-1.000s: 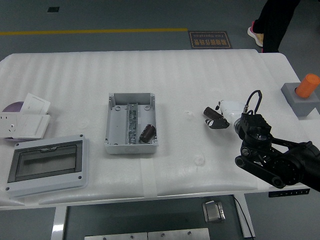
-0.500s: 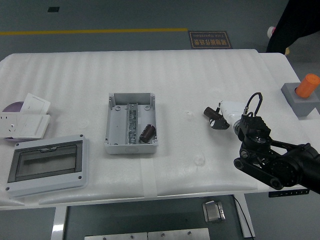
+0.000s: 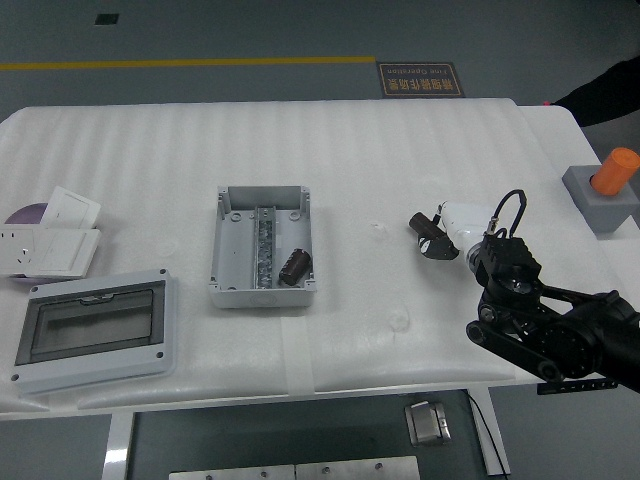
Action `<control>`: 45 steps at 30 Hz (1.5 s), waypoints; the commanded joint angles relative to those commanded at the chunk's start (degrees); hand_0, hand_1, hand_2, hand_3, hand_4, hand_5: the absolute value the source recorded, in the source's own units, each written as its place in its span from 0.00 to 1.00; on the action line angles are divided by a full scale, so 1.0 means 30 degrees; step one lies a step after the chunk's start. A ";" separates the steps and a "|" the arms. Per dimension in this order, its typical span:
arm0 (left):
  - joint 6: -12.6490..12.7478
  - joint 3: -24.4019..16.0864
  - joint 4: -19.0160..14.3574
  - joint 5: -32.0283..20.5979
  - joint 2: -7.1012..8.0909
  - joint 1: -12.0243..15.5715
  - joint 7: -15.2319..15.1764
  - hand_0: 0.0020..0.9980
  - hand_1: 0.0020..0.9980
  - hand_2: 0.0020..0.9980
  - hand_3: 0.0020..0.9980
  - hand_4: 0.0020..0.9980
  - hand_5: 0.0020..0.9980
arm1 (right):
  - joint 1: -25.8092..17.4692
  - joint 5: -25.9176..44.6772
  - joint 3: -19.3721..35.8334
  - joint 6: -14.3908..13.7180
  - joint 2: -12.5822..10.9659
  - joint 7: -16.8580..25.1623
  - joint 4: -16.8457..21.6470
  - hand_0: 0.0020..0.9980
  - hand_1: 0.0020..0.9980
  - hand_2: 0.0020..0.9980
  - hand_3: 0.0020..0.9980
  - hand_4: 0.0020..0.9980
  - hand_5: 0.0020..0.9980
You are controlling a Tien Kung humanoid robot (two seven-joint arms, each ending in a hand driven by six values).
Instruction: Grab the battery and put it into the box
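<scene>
The right hand [image 3: 432, 238] is hanging low over the table, its curled black fingers gripping a small dark object. The dark cylindrical battery [image 3: 294, 266] is lying well to its left inside the open grey plastic box [image 3: 261, 246], long axis tilted from the box's length.

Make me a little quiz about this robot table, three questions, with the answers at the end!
1. True or false: the dark battery already lies inside the open grey box.
2. Which side of the table is the robot's right hand over? A) the left side, by the lid B) the right side, away from the box C) right above the box
3. What colour is the knob poking out of the grey block at the table's right edge?

Key: 1 true. 2 B. 3 orange.
</scene>
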 joint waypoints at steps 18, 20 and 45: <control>0.0065 -0.0161 0.0000 0.0113 -0.0009 -0.0048 -0.0098 0.67 0.68 0.57 0.59 0.51 0.45 | -0.0154 0.0301 0.1340 -0.1337 -0.0301 0.0000 0.3534 0.30 0.44 0.39 0.65 0.51 0.40; 0.0059 -0.0131 0.0000 0.0090 -0.0005 -0.0069 -0.0105 0.67 0.68 0.57 0.59 0.52 0.45 | -0.0108 0.0009 0.1372 -0.1217 -0.0209 0.0000 0.3588 0.30 0.45 0.39 0.65 0.52 0.41; -0.0130 -0.0363 0.0000 0.0314 0.0008 -0.0074 0.0149 0.66 0.68 0.57 0.59 0.52 0.45 | -0.0036 -0.2213 0.1226 0.2456 0.0009 0.0000 0.1998 0.43 0.64 0.70 0.88 0.90 0.70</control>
